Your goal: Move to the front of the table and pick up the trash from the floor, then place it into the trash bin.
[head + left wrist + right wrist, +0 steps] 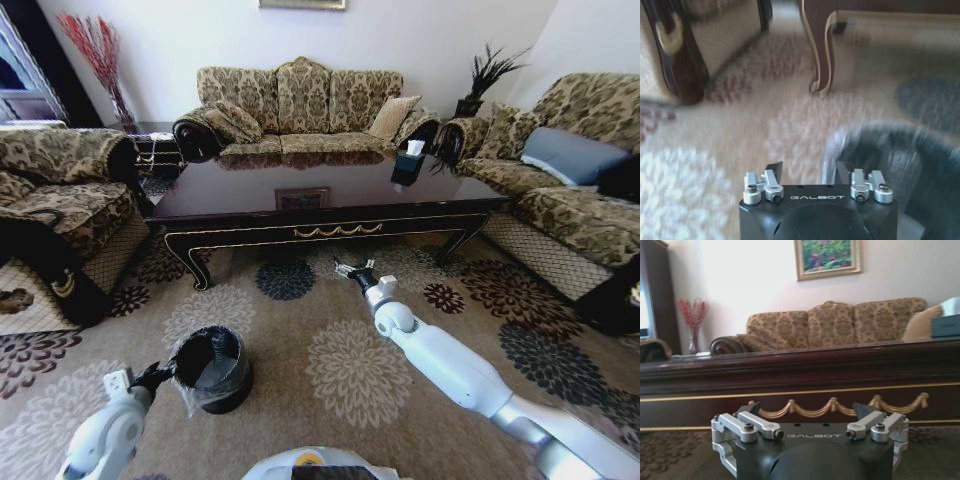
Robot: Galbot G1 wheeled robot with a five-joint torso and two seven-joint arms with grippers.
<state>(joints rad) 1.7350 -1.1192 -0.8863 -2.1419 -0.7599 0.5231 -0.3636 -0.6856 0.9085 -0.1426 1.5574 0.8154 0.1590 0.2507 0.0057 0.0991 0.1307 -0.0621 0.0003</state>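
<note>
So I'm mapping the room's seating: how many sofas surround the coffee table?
3: one sofa behind the table by the far wall, one on the robot's left, one on its right. More seating may lie outside the picture.

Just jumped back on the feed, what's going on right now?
The robot stands in front of the table. Its right hand is stretched out at about the height of the table top, just short of the table's apron, fingers open and holding nothing. Its left hand sits by the rim of the trash bin, also open and empty. I can't make out any trash on the floor.
</note>
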